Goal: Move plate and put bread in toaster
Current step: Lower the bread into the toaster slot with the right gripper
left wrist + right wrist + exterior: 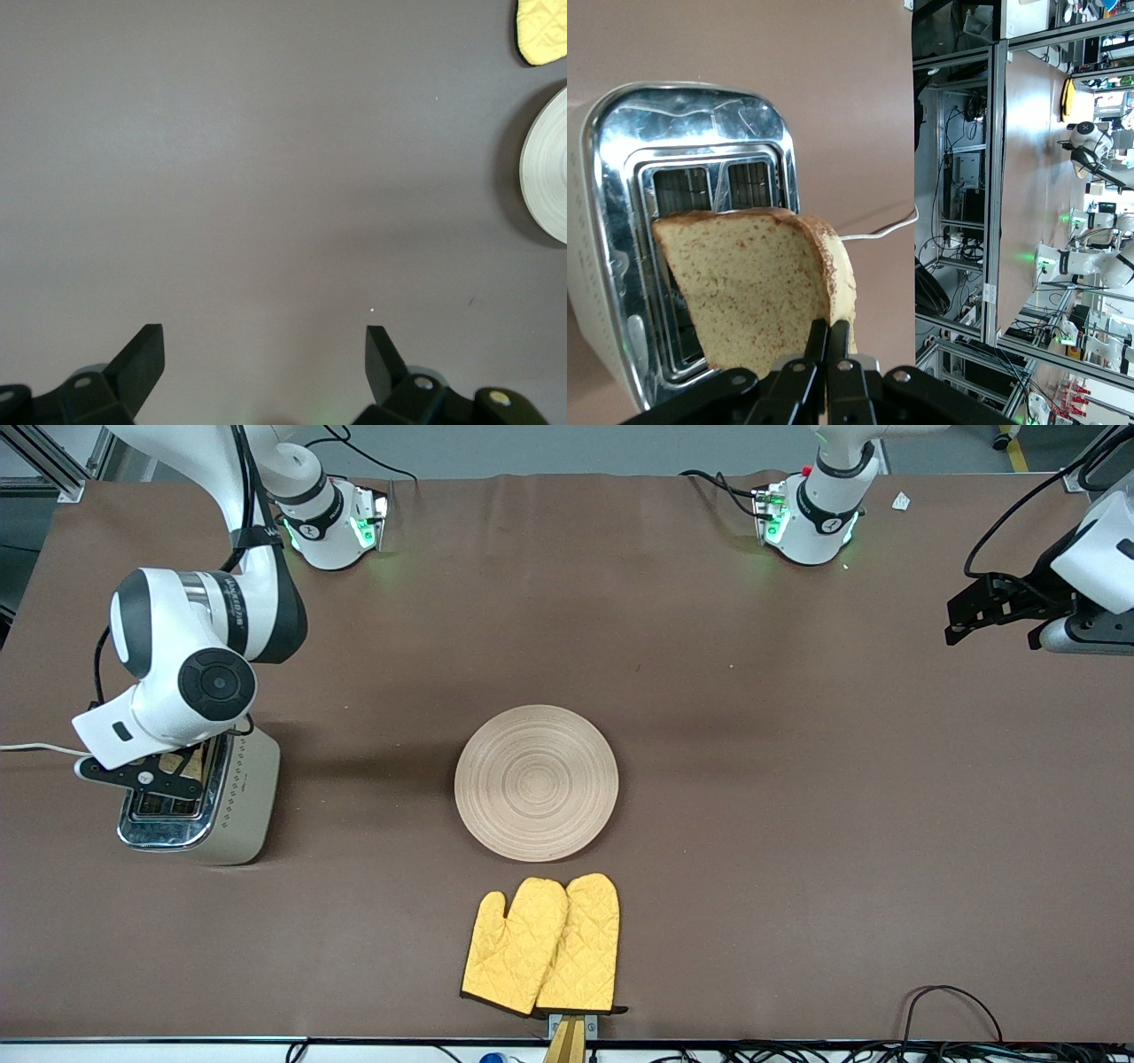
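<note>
Gripping: right gripper [829, 341] pinches the bread [749, 283] by its edge, above the toaster [239, 802] slots
Toaster: stands at the right arm's end of the table; chrome top up
Left gripper [266, 359]: waits over bare table at the left arm's end; fingers spread, holding nothing
Plate [536, 782]: mid-table; yellow oven mitts [545, 943] nearer the front camera

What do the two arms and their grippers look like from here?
Both arms are glossy white with black joint rings and round black caps; green lights glow at their bases. Black cables trail along each. The right gripper and left gripper are matte black, with flat, tapered fingers.
</note>
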Tool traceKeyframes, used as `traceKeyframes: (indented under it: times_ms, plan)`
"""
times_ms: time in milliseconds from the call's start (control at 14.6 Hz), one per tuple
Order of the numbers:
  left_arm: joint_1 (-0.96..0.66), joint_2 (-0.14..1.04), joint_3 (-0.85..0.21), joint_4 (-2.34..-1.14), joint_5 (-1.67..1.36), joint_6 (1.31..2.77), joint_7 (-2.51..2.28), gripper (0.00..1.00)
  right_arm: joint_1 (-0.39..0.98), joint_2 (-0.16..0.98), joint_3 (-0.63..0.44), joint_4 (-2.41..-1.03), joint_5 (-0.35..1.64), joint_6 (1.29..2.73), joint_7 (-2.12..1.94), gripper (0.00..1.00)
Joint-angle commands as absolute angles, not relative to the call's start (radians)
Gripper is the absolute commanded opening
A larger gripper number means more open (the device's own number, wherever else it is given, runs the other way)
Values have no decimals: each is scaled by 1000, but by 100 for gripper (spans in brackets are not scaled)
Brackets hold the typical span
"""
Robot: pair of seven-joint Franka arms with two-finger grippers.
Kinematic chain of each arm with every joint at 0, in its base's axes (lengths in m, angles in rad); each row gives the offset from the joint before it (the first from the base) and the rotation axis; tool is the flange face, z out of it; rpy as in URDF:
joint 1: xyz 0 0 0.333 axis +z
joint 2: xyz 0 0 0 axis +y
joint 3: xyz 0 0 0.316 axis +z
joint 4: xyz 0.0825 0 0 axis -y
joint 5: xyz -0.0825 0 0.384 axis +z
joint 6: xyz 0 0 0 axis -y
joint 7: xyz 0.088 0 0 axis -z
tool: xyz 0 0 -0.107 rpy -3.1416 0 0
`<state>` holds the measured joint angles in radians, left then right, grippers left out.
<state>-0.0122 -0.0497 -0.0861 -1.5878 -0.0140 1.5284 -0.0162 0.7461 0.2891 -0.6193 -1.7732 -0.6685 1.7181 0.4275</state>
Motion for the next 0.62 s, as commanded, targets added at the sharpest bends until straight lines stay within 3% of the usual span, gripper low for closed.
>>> traceKeyframes:
  times_ms: [0, 549]
  plan:
    - [-5, -60, -89, -1577, -29, 1514, -2, 100, 718, 250, -607, -1813, -710, 1765, 449, 1]
    - [-3, -61, -89, -1575, -32, 1514, 0, 100, 657, 239, -607, -1839, -712, 1805, 448, 0]
